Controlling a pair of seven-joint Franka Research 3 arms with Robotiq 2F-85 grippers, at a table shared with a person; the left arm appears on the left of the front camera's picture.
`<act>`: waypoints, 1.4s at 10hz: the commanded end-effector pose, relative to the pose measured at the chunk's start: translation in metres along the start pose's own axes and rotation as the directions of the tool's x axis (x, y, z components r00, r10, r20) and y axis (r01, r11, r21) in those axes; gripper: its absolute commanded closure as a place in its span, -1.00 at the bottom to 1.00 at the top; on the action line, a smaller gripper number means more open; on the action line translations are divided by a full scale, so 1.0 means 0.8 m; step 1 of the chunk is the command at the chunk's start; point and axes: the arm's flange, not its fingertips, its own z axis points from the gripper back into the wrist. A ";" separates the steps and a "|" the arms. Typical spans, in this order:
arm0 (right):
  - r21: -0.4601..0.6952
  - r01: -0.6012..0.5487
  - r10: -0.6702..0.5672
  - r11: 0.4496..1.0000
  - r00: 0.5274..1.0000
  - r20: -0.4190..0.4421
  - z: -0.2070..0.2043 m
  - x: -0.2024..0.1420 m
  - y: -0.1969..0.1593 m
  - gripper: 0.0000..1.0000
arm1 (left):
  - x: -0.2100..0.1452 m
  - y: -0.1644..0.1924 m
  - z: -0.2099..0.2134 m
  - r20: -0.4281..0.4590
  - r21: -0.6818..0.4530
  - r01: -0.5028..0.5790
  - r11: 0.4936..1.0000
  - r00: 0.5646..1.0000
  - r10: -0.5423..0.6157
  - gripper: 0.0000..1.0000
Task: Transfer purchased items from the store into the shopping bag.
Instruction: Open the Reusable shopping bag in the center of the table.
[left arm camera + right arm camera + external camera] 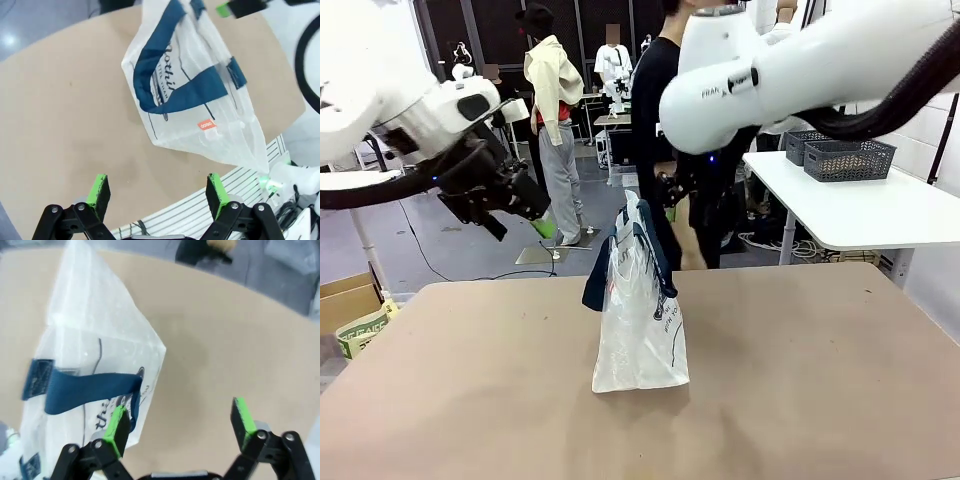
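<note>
1. We note the left gripper (157,187) with fingers spread wide and empty, held above the tan table (60,110)
2. The right gripper (180,421) is likewise parted and grips nothing, just over the bag's top
3. The shopping bag (640,330) stands upright mid-table between both arms, its navy handles (180,102) drooping

The left arm (410,100) and right arm (800,70) have glossy white rounded shells, black corrugated cable conduit (910,100) and black lettering (725,88). The left gripper (156,187) and right gripper (182,422) have black linkage fingers, silver pivot screws (80,206) and green pads (98,189).
</note>
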 end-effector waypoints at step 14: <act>0.068 0.219 -0.215 0.973 0.974 -0.071 0.013 0.060 0.064 -1.00 | 0.100 -0.012 -0.075 -0.136 -0.067 -0.273 0.960 0.955 0.262 -1.00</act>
